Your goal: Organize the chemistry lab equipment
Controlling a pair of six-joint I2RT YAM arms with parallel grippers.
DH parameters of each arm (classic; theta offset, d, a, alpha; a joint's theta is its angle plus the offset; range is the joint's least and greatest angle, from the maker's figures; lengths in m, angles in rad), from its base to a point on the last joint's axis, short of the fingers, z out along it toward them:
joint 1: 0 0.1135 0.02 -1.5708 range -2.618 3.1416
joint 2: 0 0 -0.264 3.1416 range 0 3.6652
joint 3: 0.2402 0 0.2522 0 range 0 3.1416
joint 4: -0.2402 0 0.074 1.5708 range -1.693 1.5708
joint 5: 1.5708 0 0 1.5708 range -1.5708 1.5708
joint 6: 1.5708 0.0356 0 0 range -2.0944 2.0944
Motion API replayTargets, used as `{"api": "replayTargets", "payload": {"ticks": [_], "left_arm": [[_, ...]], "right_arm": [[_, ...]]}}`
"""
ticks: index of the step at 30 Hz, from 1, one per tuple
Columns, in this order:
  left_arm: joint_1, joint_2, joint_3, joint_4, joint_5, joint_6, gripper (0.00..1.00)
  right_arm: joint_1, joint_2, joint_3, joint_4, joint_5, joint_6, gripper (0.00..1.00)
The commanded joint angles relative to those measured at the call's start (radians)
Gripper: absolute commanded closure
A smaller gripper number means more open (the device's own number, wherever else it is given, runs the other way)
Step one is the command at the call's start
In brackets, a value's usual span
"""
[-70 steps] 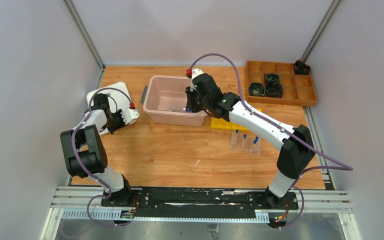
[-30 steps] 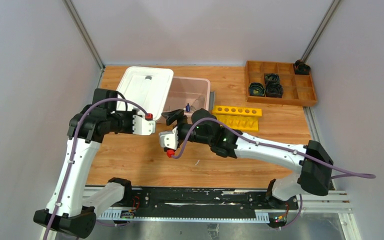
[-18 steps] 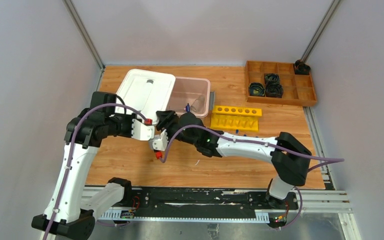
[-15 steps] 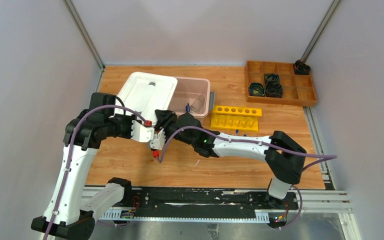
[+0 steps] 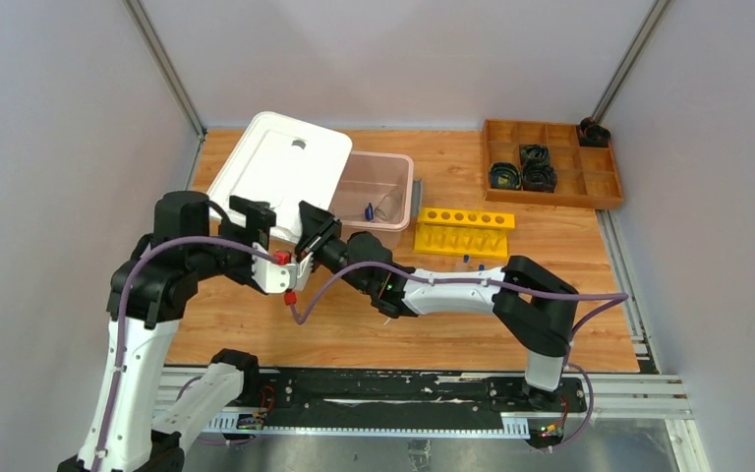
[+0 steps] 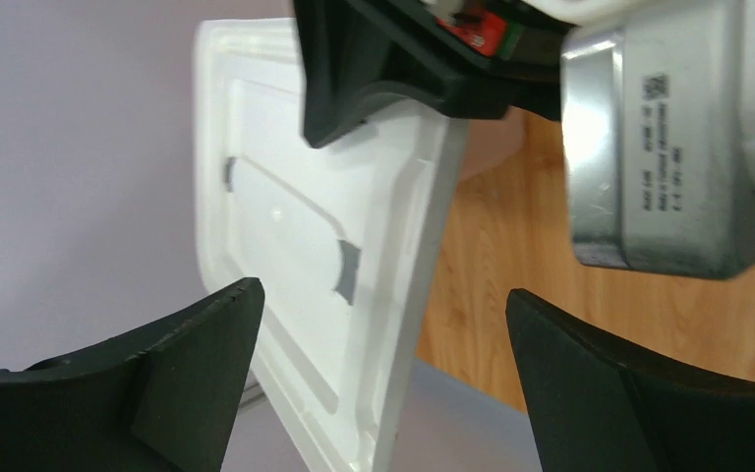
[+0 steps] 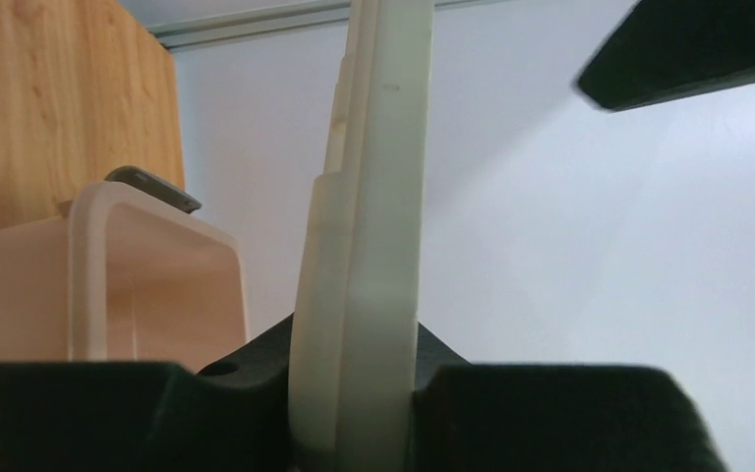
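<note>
A white lid [image 5: 280, 162] stands tilted over the left end of the pink bin [image 5: 390, 177]. My right gripper [image 5: 313, 228] is shut on the lid's near edge [image 7: 369, 246], which sits clamped between its jaws [image 7: 359, 393]. My left gripper [image 5: 254, 214] is open just left of it, its fingers [image 6: 157, 374] spread wide to either side of the lid's rim [image 6: 393, 295] without touching it. A blue-capped tube [image 5: 369, 209] and a clear piece lie inside the bin. The yellow six-hole rack [image 5: 464, 231] stands right of the bin, with small blue-capped tubes [image 5: 472, 262] just in front of it.
A brown wooden compartment tray [image 5: 605, 182] with black rings sits at the back right. The pink bin's wall [image 7: 108, 285] is close on the right gripper's right. The two grippers are nearly touching. The left wall is near the lid.
The left gripper has opened and let go of the lid. The right gripper has closed on its near edge. The lid has swung up and toward the back right.
</note>
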Motion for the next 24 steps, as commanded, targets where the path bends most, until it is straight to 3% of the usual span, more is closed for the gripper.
{"api": "replayTargets", "payload": {"ticks": [1, 4, 7, 10, 13, 19, 24], "left_arm": [[-0.005, -0.109, -0.059, 0.362, 0.092, -0.135, 0.00], [-0.005, -0.195, -0.162, 0.774, 0.088, -0.382, 0.00], [-0.005, -0.166, -0.111, 0.903, 0.022, -0.603, 0.00], [-0.005, -0.058, 0.058, 0.831, -0.084, -0.856, 0.00], [-0.003, 0.041, 0.207, 0.695, -0.117, -0.986, 0.00], [-0.003, 0.102, 0.241, 0.639, -0.142, -1.171, 0.00], [-0.002, 0.140, 0.243, 0.588, -0.197, -1.206, 0.00]], "right_arm": [[0.003, -0.063, 0.026, 0.210, 0.089, -0.026, 1.00], [-0.015, -0.127, 0.033, 0.181, 0.161, 0.066, 1.00], [-0.036, -0.226, 0.057, 0.039, 0.229, 0.268, 1.00], [-0.067, -0.336, 0.141, -0.246, 0.264, 0.575, 1.00], [-0.112, -0.408, 0.247, -0.506, 0.261, 0.874, 1.00], [-0.254, -0.470, 0.418, -0.882, 0.168, 1.404, 1.00], [-0.402, -0.475, 0.475, -1.081, -0.075, 1.813, 1.00]]}}
